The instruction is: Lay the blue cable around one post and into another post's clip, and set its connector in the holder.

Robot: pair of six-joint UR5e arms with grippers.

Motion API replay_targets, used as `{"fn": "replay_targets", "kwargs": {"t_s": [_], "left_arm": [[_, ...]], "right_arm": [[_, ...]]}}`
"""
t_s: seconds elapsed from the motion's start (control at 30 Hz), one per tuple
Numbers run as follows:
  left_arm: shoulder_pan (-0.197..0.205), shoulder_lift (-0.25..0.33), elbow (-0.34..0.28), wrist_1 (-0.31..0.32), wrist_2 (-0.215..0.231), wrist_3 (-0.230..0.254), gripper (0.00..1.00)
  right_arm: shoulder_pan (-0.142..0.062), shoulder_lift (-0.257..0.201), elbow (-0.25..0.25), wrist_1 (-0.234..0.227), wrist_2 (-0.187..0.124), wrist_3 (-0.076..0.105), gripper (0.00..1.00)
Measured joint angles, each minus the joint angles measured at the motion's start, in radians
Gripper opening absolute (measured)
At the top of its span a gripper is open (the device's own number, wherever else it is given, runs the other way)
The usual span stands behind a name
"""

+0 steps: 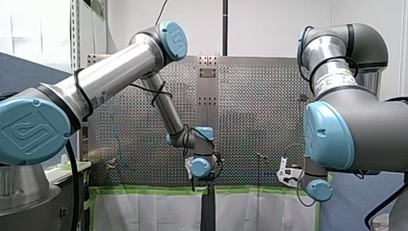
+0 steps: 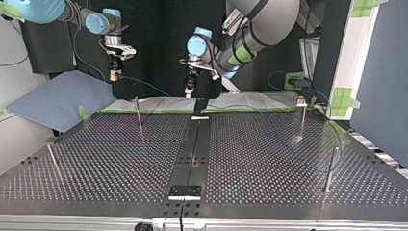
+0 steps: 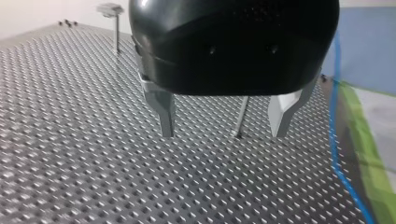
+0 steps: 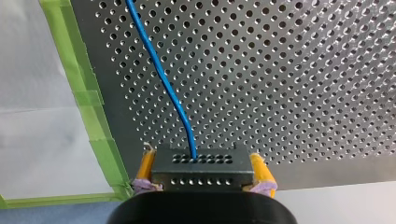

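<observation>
Little seems done: the right gripper (image 4: 202,157) clamps the dark perforated connector block (image 4: 201,175) at the edge of the grey table (image 4: 303,70), its thin blue cable (image 4: 161,77) apparently unrouted; the left gripper (image 3: 223,133) (metal fingers (image 3: 164,112) apart, empty) faces a thin metal post (image 3: 241,116).

In the top view you have four posts on the table (image 2: 120,159): the far-left post (image 2: 138,115), the near-left post (image 2: 52,161), the far-right post (image 2: 302,118) and the near-right post (image 2: 329,168). My right gripper (image 2: 113,74) hangs behind the far-left post, with the connector (image 4: 201,168) between its fingers. From there the cable (image 2: 144,85) runs along the far edge toward the view's right. My left gripper (image 2: 189,93) hangs over the middle of the far edge. In the left wrist view a post (image 3: 241,116) stands ahead, between its spread fingers, and the cable lies beside them along the table's edge
</observation>
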Motion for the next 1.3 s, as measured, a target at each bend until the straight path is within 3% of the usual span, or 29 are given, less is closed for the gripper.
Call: {"fn": "replay_targets", "kwargs": {"t_s": [0.57,1.3], "left_arm": [[0.014,-0.135,0.045,-0.040,-0.013,0.105,1.00],[-0.002,-0.316,0.234,-0.213,-0.007,0.092,1.00]], "right_arm": [[0.000,0.000,-0.002,0.003,0.000,0.003,0.00],[0.003,0.000,-0.007,0.010,0.000,0.002,0.00]]}}
